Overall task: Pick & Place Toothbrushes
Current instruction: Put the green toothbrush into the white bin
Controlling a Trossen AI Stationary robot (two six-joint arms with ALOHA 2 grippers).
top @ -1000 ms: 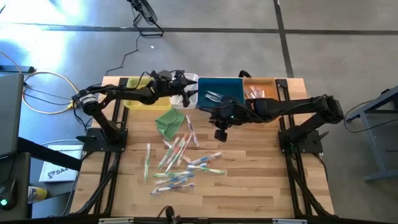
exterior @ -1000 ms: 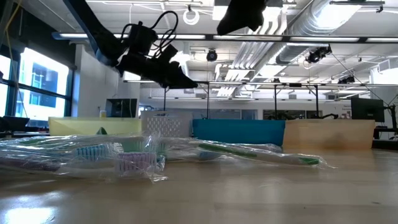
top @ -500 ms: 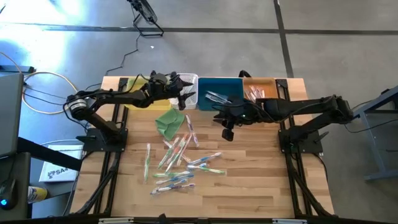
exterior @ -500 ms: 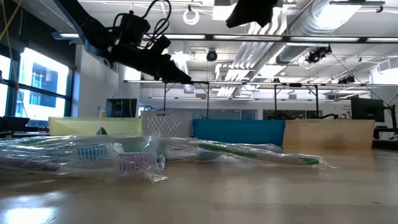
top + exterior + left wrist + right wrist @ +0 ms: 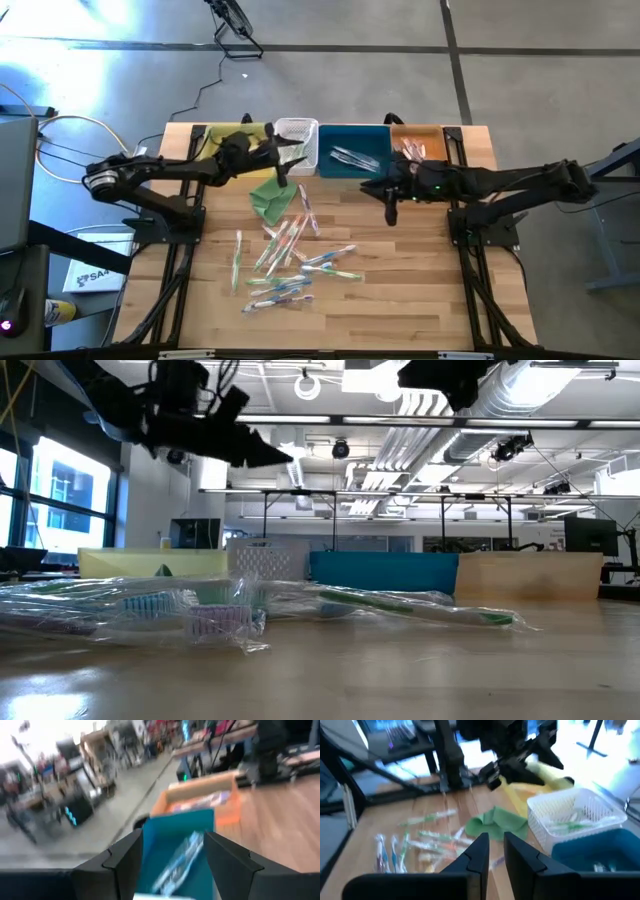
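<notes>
So the toothbrushes (image 5: 285, 258) were mostly scattered in a loose pile on the wooden desk (image 5: 420, 290), near its middle, just below the folded green cloth (image 5: 272, 193). A few more already sat in the bins along the far edge: some in the white basket (image 5: 296, 145), some in the blue bin (image 5: 354, 150), and a pinkish bunch in the orange bin (image 5: 418, 143).

The left end effector (image 5: 283, 160) hung in the air beside the white basket, fingers about half open with nothing between them. The right end effector (image 5: 391, 208) hovered over bare desk just in front of the blue bin, fingers close together with only a narrow gap, also empty.
</notes>
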